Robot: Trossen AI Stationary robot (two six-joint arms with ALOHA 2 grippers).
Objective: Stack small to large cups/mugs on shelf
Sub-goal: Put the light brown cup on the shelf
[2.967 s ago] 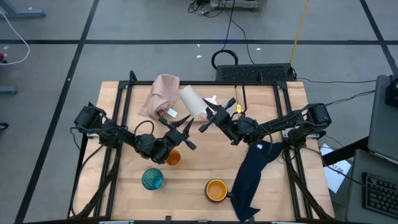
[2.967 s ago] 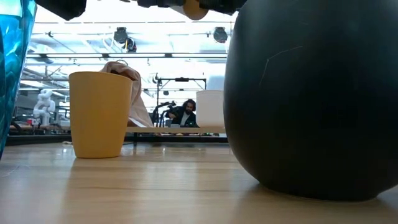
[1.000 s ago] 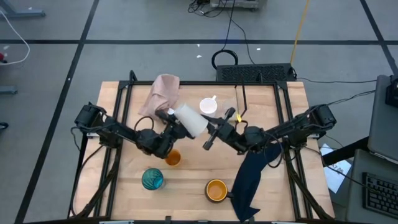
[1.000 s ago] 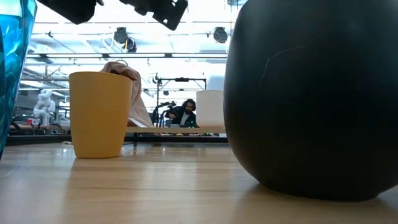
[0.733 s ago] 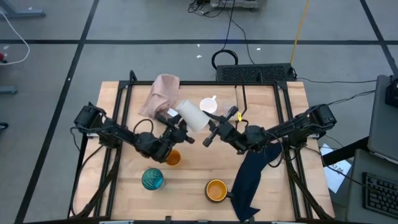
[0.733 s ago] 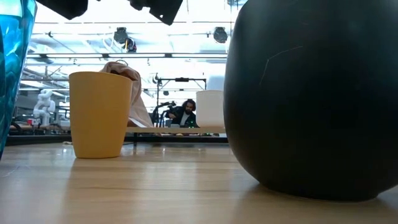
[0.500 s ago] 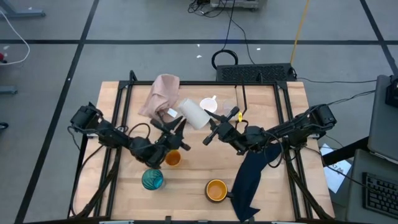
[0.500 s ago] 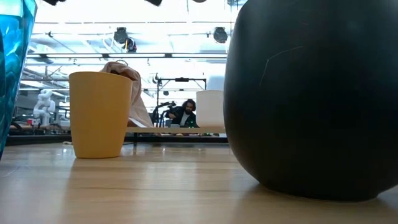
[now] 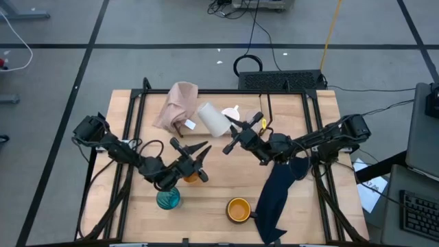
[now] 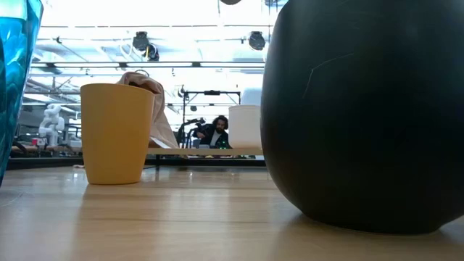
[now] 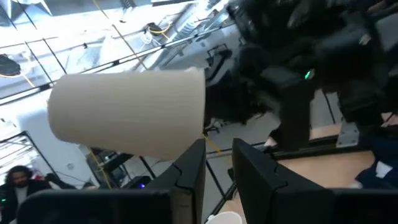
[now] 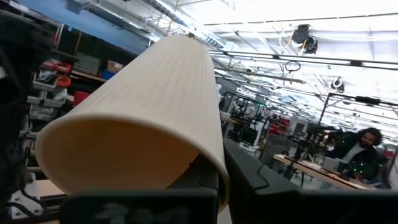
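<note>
My right gripper point(image 9: 228, 132) is shut on the beige cup point(image 9: 212, 118), which lies on its side above the table's far middle. My left gripper point(image 9: 191, 146) is open and empty. It hangs over the small orange cup point(image 9: 191, 178), its fingers pointing at the beige cup point(image 11: 127, 112) from a short way off. The white mug point(image 9: 230, 112) stands just behind the beige cup. The teal glass point(image 9: 168, 199) and the orange-yellow mug point(image 9: 238, 209) stand near the front edge. Thin black rods point(image 9: 268, 110) show at the far right. My right gripper holds the beige cup by the wall at its mouth rim point(image 12: 219, 177), with one finger inside the cup and one outside. The fingers come from the table's right, slanting toward the far left. The cup is lifted clear, on its side, its closed base point(image 11: 56, 115) pointing away from the gripper.
A pink cloth point(image 9: 180, 103) lies at the far left of centre. A navy cloth point(image 9: 280, 189) hangs over the near right. In the low view a big dark round shape point(image 10: 362, 116) fills the right, close to the camera. A person sits in the room behind.
My left gripper has drawn back from the beige cup toward the table's near edge. My right gripper has kept the cup and lifted it a little.
</note>
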